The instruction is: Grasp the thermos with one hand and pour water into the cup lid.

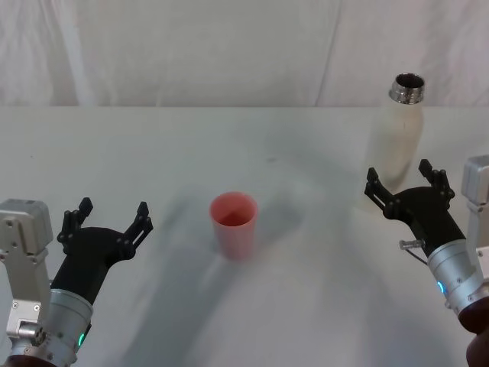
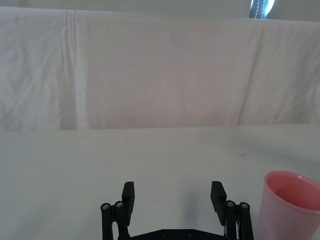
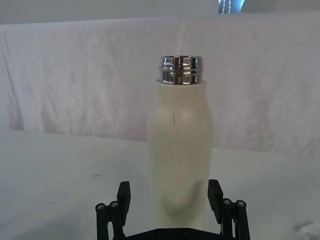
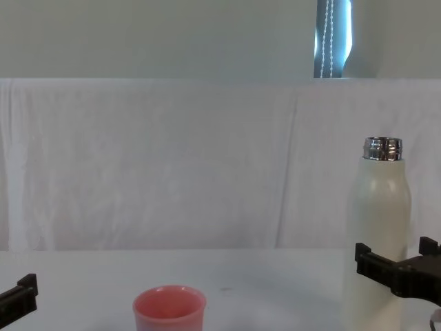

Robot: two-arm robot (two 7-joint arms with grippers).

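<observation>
**Lined up on the thermos, grip not yet closed**

The thermos (image 1: pixel 397 141) stands upright at our far right on the white surface (image 1: pixel 229 306), its cap off and its steel neck bare, so it is ready to pour once lifted. Our right hand (image 1: pixel 406 183) sits just in front of its lower body with the fingers (image 3: pixel 123 196) spread wide; in the right wrist view the bottle rises squarely between the two tips, though we cannot tell whether either one touches it. We judge this low, centred approach is meant to give a firm hold on the widest part before any tilt.

The cup lid (image 1: pixel 234 223) stands mouth up near the middle of the surface, well apart from the thermos, leaving room to swing the neck over it.

Our left hand (image 1: pixel 106 222) rests low at our near left, fingers apart, holding nothing, just beside the cup lid yet clear of it.
</observation>
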